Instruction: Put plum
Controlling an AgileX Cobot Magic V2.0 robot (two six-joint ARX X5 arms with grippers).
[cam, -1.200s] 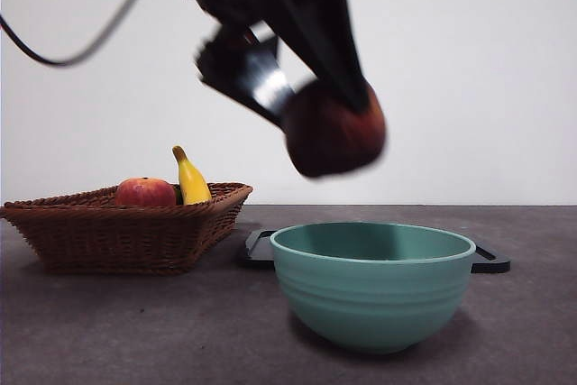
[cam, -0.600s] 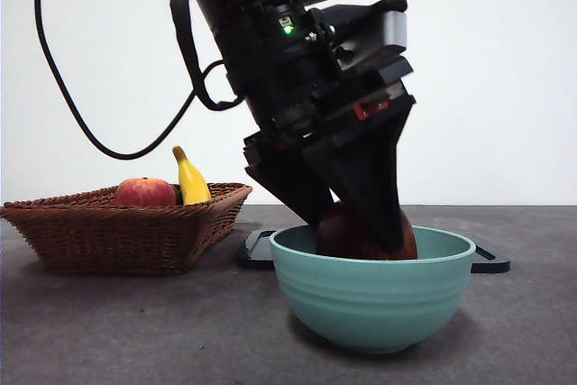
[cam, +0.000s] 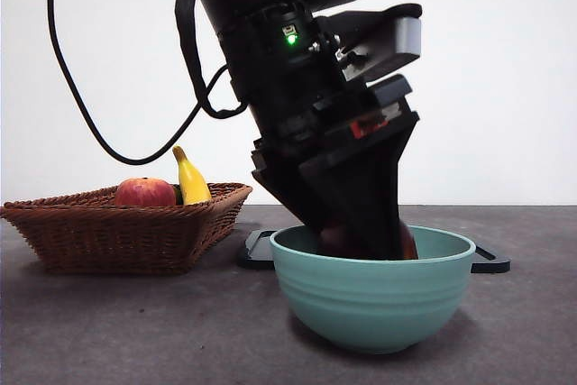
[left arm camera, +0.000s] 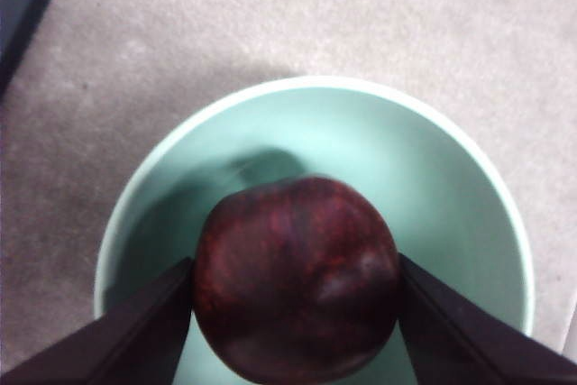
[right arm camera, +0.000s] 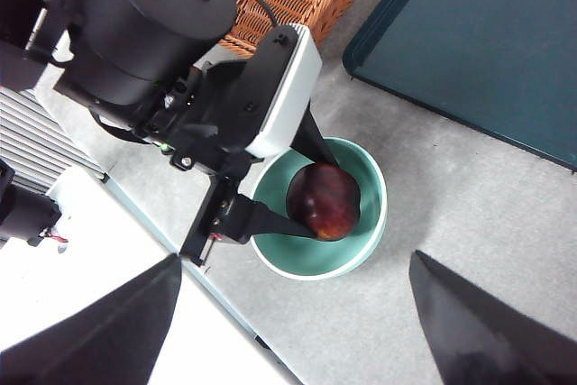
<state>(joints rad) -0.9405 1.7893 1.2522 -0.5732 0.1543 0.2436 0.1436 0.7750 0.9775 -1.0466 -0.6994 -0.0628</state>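
Note:
The plum (left arm camera: 297, 277) is dark maroon, glossy and round, and it sits low inside the green bowl (left arm camera: 424, 169). My left gripper (left arm camera: 296, 268) is shut on it, with one black jaw pressing each side. In the front view the left gripper (cam: 361, 223) reaches down into the bowl (cam: 374, 299), and only a sliver of the plum (cam: 328, 239) shows above the rim. Whether the plum rests on the bowl's bottom cannot be told. My right gripper (right arm camera: 296, 257) is open and empty, held high above the table, looking down on the plum (right arm camera: 323, 200) and the bowl (right arm camera: 302, 261).
A wicker basket (cam: 126, 227) stands left of the bowl, holding a red-orange fruit (cam: 144, 192) and a yellow banana (cam: 189, 178). A dark flat tray (cam: 491, 263) lies just behind the bowl, also seen from above as the tray (right arm camera: 469, 42).
The left gripper came down with the plum from well above the bowl to inside it. Over the last half second it sank a little deeper. Basket and bowl stayed put.

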